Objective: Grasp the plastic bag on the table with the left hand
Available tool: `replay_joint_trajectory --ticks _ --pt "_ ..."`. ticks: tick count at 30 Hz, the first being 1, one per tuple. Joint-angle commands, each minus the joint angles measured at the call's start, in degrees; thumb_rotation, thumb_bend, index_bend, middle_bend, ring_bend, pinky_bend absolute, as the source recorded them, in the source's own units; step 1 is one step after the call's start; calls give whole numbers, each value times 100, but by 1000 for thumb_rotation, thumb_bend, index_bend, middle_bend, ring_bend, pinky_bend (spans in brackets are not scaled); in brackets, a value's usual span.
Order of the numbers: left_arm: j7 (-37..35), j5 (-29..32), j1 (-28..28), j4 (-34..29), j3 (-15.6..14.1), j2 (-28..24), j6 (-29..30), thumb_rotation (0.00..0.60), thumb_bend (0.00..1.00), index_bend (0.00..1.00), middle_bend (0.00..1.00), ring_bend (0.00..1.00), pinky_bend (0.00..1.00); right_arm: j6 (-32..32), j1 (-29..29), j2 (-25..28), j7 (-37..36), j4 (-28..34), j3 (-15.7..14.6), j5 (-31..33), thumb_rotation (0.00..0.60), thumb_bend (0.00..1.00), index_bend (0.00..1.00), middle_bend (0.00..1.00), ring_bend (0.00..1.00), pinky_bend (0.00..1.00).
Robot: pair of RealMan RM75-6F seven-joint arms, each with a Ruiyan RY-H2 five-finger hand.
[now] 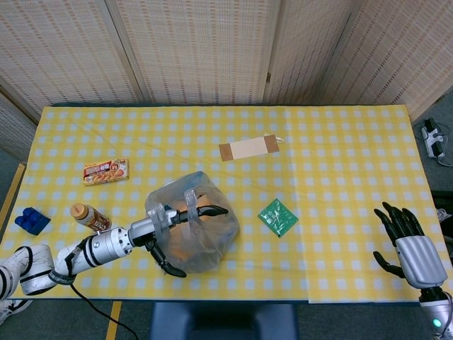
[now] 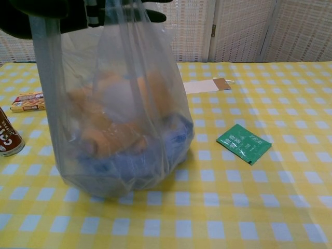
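The clear plastic bag (image 1: 202, 244) stands upright on the yellow checked tablecloth near the front edge, holding orange and blue items. Both of its handles loop over my left hand (image 1: 185, 215), whose dark fingers (image 1: 212, 210) run straight through them toward the right while the thumb hangs down at the front. In the chest view the left hand (image 2: 78, 13) shows at the top edge with the bag (image 2: 124, 129) stretched tall beneath it, its bottom on the table. At the front right corner my right hand (image 1: 407, 244) hovers with fingers spread, holding nothing.
A green tea packet (image 1: 277, 217) lies just right of the bag. A brown bottle (image 1: 88, 216), a curry box (image 1: 105, 171) and a blue block (image 1: 32, 220) sit to the left. A brown-and-white envelope (image 1: 249, 147) lies behind the bag.
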State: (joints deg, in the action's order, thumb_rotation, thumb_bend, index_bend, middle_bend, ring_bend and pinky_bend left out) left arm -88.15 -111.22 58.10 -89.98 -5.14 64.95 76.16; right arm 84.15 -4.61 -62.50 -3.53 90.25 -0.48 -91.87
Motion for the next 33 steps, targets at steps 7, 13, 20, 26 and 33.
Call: replay_joint_trajectory --ticks 7,13,20,26,33 --pt "-988 29 286 -275 -108 -60 -25 600 121 200 288 180 306 26 19 24 -59 -20 14 28 600 336 0 0 0 0" --pt "-1823 250 344 -740 -193 -427 -3 600 150 289 486 355 467 51 35 36 -87 -27 8 13 600 337 0 0 0 0" --pt "-1726 945 220 -1867 -194 -1012 -370 600 412 505 711 551 665 109 63 41 -69 -9 -25 -67 600 337 0 0 0 0" --pt "-1514 1406 144 -2762 -193 -1591 -867 600 616 563 773 594 709 262 134 67 -87 12 -81 -206 600 337 0 0 0 0" --pt "-1710 1800 -66 -3409 -156 -2036 -1251 600 648 573 817 641 760 371 182 72 -94 5 -134 -347 600 337 0 0 0 0"
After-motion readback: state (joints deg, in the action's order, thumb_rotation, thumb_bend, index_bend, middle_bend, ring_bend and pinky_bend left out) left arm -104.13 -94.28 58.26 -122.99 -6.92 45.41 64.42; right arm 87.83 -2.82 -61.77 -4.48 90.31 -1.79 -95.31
